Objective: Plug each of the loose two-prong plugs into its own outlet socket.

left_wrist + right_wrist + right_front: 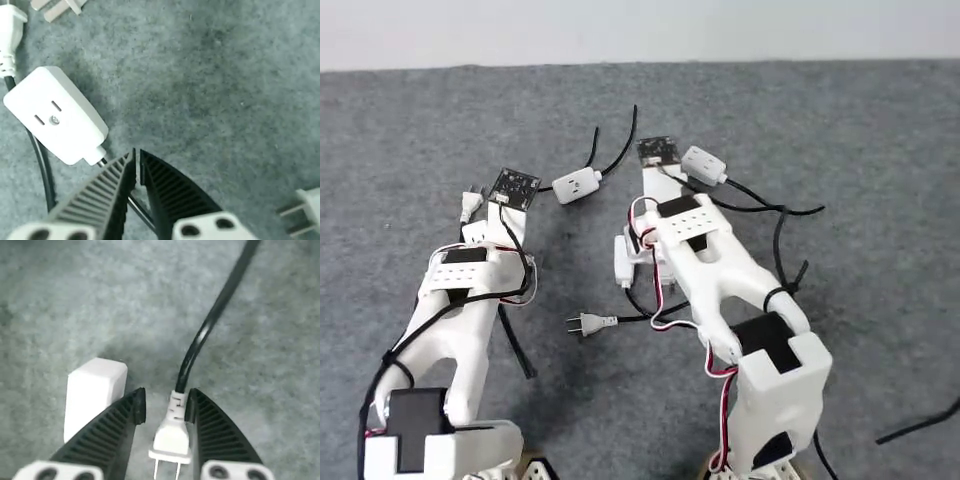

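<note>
Desk (880, 130) grey and felt-like, both arms side by side on it. Left arm (460, 300) stretched forward, left gripper (136, 156) low over desk, fingertips pressed together. Thin black cable (140, 210) runs under them, cannot tell if pinched. Right arm (720, 270) forward too, right gripper (166, 392) spread around white plug (171, 437). One finger touches it or nearly so, gap at the other. Prongs point toward the wrist camera, black cord (215, 315) leads away. First socket (55, 115) lies flat just beside left gripper, face up, both slots open to view. Second socket (95, 390) sits just beside right gripper at one finger's outer side, slot face not visible. Second plug (590, 322) lies on desk between the arms, prongs toward left arm. Third plug (470, 205) near left gripper, on the same side as first socket.
</note>
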Motion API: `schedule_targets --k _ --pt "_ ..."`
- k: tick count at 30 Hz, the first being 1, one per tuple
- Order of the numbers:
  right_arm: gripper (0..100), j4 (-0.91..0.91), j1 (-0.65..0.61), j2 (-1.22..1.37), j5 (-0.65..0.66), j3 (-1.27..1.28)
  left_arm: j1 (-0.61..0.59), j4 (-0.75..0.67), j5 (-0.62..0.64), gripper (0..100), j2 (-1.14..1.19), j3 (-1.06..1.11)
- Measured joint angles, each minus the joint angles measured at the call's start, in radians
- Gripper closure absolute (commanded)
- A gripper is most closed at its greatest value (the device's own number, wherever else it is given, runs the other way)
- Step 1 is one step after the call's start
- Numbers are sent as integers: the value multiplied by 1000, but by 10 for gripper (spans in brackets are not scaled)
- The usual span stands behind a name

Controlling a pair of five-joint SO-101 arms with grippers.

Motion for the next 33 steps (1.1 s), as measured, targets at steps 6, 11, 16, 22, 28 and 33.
schedule_targets --k 6,11,16,22,28,33 --pt "867 60 2 21 0 -2 0 0 0 987 0 0" --pt "950 72 3 32 0 -14 0 0 0 987 0 0" --pt "993 74 17 34 15 -15 0 0 0 987 0 0" --pt "991 80 37 34 20 -17 0 0 0 987 0 0" --pt "991 190 87 -37 23 -26 0 0 0 987 0 0" --pt "991 318 127 -230 48 -26 0 0 0 987 0 0"
